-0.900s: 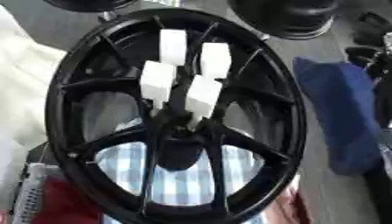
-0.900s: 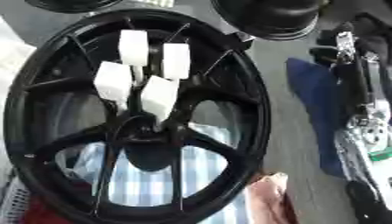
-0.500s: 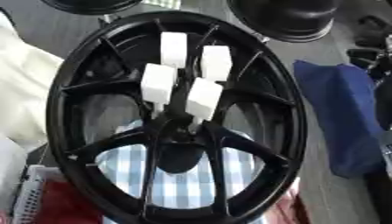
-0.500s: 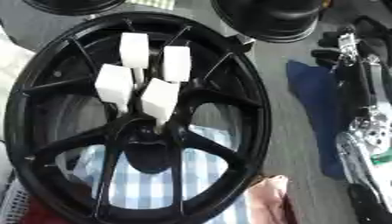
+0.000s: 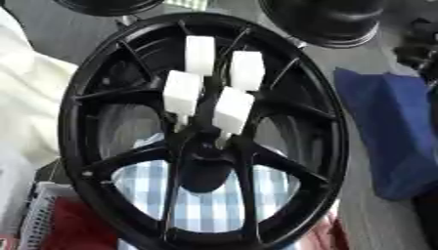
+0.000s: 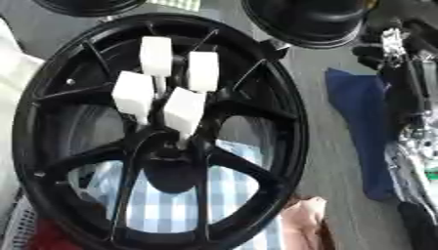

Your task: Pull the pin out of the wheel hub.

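Four white block-topped pins (image 5: 232,108) stand in a cluster in the wheel hub (image 5: 205,146), their thin stems running down into it, two nearer and two farther. Nearest us, a blue-checked cloth (image 5: 205,205) shows through the spokes of the black wheel (image 5: 335,141), which fills most of the view. A blue cloth (image 5: 398,132) lies on the surface to its right.

We judge each pin light and stiff. Its blocky white head is the obvious place to take hold, pinched on opposite faces and drawn straight along the stem so that it does not bind. The wheel looks heavy enough to stay put. The heads sit close together, so fingers may nudge a neighbour.

The right arm (image 6: 415,97) shows along the right edge of the right eye view; we cannot tell how its hand stands. The left hand is out of view.

Against the earlier frames, the whole picture sits slightly shifted, which we read as the head moving. All four pins remain seated as before.
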Controlling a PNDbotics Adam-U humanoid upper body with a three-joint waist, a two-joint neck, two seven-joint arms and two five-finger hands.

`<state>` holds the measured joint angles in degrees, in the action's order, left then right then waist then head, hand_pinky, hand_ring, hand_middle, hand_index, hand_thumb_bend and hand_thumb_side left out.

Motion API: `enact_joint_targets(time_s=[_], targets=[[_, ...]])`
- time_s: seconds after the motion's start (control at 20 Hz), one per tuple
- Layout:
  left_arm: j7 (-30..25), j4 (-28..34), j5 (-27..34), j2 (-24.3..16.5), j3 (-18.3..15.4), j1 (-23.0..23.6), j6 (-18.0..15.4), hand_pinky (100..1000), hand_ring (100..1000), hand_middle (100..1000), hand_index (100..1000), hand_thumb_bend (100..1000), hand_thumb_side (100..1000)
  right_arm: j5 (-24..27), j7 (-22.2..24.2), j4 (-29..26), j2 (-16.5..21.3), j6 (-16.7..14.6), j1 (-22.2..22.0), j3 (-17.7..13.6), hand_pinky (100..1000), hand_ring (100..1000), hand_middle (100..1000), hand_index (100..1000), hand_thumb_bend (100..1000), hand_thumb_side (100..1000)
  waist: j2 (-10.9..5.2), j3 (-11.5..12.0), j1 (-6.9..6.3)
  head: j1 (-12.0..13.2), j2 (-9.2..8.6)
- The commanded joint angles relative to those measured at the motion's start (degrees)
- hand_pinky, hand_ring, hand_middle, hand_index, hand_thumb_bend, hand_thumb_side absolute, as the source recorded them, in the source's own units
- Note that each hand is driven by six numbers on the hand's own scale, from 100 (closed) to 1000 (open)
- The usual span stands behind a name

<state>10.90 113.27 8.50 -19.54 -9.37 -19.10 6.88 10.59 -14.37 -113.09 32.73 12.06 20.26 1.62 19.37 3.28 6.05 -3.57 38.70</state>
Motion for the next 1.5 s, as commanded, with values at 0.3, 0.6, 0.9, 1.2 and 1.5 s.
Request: enact_joint_targets(time_s=[0.3,0.6,0.9,1.2,1.5], targets=[[-0.61,0.61,-0.32,-1.75,0.22,0.20,-0.11,676,796,694,751,100,790,-11.28,18.72,-1.50,19.74,6.59,9.11,6.48,814,729,685,726,100,503,-2.01,0.68,-0.19,-0.56,0.54],[-1.23,0.39,-0.40,-2.20,0.75,0.30,-0.01,676,797,695,751,100,790,-15.77,28.48,-0.49,25.97,7.38,15.06,10.05,823,737,691,734,100,479,-2.33,1.16,0.50,-0.85,0.62],[-1.81,0.27,-0.33,-2.39,1.20,0.06,0.04,676,797,695,751,100,790,-18.74,36.89,3.80,26.12,4.82,21.41,14.08,830,749,704,744,100,482,-2.59,1.95,0.99,-1.22,0.47],[-2.04,0.16,-0.14,-2.46,1.39,-0.09,0.10,676,798,696,750,100,791,-20.77,44.06,10.02,24.36,2.03,26.78,18.16,843,789,754,793,142,510,-2.67,2.57,1.40,-1.57,0.32],[-2.19,0.14,-0.14,-2.24,1.42,-0.23,0.27,676,799,696,750,100,793,-21.76,47.64,13.29,20.85,-0.37,30.71,21.06,859,842,804,833,207,435,-2.22,3.28,1.45,-1.92,0.21]])
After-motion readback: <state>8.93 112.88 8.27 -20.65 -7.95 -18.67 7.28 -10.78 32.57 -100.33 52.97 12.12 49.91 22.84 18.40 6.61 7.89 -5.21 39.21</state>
